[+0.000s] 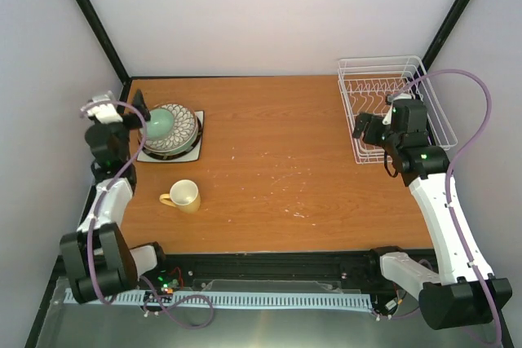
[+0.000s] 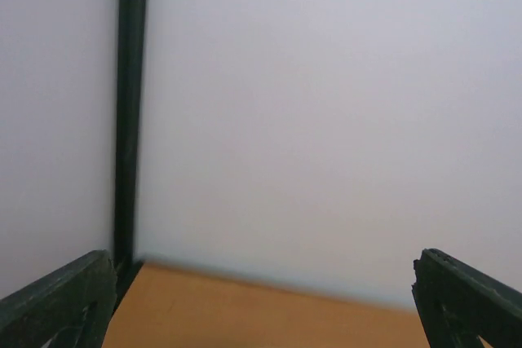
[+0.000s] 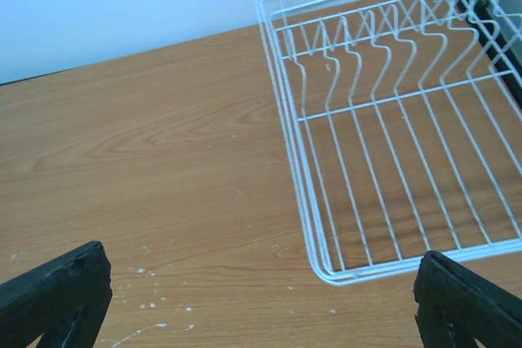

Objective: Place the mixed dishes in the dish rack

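From the top I look down on the whole surface (image 1: 277, 120). My left wrist faces the wall (image 2: 326, 120), and my right wrist, close in, shares the rack (image 3: 391, 144) with the top.

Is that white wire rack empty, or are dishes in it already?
Empty: in the right wrist view the dish rack is bare wire, nothing between its prongs.

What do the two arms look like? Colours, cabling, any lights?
Left arm and right arm: white links, black joints and bases. A lavender cable loops along each. Small green lights glow on the right arm's joints. Jaws are black, matte.
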Available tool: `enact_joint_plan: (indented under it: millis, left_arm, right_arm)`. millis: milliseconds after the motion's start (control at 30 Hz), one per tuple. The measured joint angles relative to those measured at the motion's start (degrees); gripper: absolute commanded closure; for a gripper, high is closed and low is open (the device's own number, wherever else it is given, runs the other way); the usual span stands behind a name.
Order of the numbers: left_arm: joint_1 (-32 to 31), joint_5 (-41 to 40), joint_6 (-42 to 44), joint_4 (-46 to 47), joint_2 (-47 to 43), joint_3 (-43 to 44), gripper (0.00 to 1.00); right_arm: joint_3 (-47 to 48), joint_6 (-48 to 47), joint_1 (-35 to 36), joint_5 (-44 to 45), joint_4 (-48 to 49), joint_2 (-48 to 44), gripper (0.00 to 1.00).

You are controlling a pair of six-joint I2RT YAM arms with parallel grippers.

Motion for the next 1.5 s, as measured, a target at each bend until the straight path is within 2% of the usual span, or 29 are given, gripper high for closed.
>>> enact_joint_plan:
  millis: [33,100,200,333,467,567,700,767,800,867,967,1167,1333,1500]
  left_arm:
    - [0.04,1.36,-2.10,-1.66,-1.70,4.04,0.00]
    - [-0.02,3.15,-7.23,-0.57,-4.33,6.38,0.00]
    - [0.17,7.45,-17.49,4.68,-6.25,2.32,0.00]
    - [0.55,17.27,-27.06,6.56,-2.05,-1.73,0.00]
    - [0.52,23.32,-29.18,0.17,-2.99,1.92,0.00]
    - [-0.55,24.33,-25.83,-7.39,-7.08,7.96,0.00]
    - [-5.68,22.67,-18.64,-19.74,-10.99,18.82,0.00]
    - [-9.27,21.62,-15.32,-26.82,-10.21,25.35,0.00]
    - [-11.23,20.41,-13.55,-30.99,-9.07,28.79,0.00]
    - [-15.02,16.96,-10.40,-38.45,-6.29,34.40,0.00]
    - [-21.05,9.40,-6.60,-48.48,-1.27,39.12,0.00]
    - [-30.16,-4.35,-1.75,-62.38,6.21,39.45,0.01]
    - [-32.11,-10.16,0.22,-67.56,8.31,39.65,0.00]
    - [-32.13,-12.61,0.96,-67.60,6.60,39.63,0.00]
  right_arm:
    - [0.52,0.00,-0.02,-0.87,-0.11,0.28,0.00]
    - [1.01,-0.20,-0.04,-4.66,0.11,0.70,0.00]
    - [0.28,-0.50,-0.17,-12.83,1.18,0.76,0.00]
    - [-3.58,-0.17,-1.60,-23.21,3.87,0.52,0.00]
    - [-4.20,-0.31,-3.06,-26.18,3.32,1.31,0.01]
    - [-1.68,-1.09,-3.15,-23.04,0.42,2.78,0.10]
    - [4.11,-2.43,-3.21,-15.19,-4.59,5.38,0.18]
    - [9.86,-3.21,-3.23,-12.24,-8.44,9.16,0.31]
    - [13.16,-3.58,-3.23,-11.10,-10.49,11.72,0.42]
    - [19.21,-4.02,-3.26,-9.27,-13.81,17.57,0.50]
    - [22.88,-4.24,-3.23,-8.48,-17.42,25.33,0.52]
    - [22.82,-4.35,-3.19,-5.84,-23.15,32.57,0.49]
    - [23.04,-4.42,-3.15,-3.34,-24.20,35.93,0.47]
    - [23.04,-4.55,-2.97,-1.29,-23.71,38.25,0.46]
